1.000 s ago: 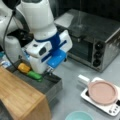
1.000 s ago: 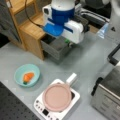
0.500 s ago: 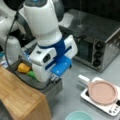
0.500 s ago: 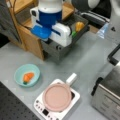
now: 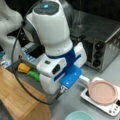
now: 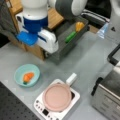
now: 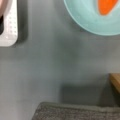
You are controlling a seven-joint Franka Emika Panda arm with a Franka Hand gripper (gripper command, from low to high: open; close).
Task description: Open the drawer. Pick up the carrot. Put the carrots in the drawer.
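The dark grey drawer (image 6: 65, 37) (image 5: 27, 82) stands pulled out of the wooden-topped cabinet (image 6: 53, 18) in both front views, and its grey front (image 7: 75, 112) fills the wrist view's bottom. An orange carrot (image 6: 28, 76) (image 7: 106, 6) lies in a teal bowl (image 6: 17, 72) (image 7: 82, 17) on the grey table. My gripper (image 6: 51, 48) (image 5: 51, 91) hangs over the table by the drawer's front corner, between drawer and bowl. Its finger tips show below the white and blue hand. Nothing shows in its grasp.
A yellow toy piece (image 6: 79, 25) (image 5: 23, 68) and a green toy vegetable (image 6: 70, 36) (image 5: 33, 74) lie in the drawer. A pink pan (image 6: 57, 97) (image 5: 103, 92) sits on a white cooker (image 6: 41, 110) (image 7: 10, 27). The silver toaster oven (image 5: 102, 42) (image 6: 107, 97) stands nearby.
The arm has slid away from the drawer's front, toward the bowl's side of the table. The drawer stays open and the carrot has not moved.
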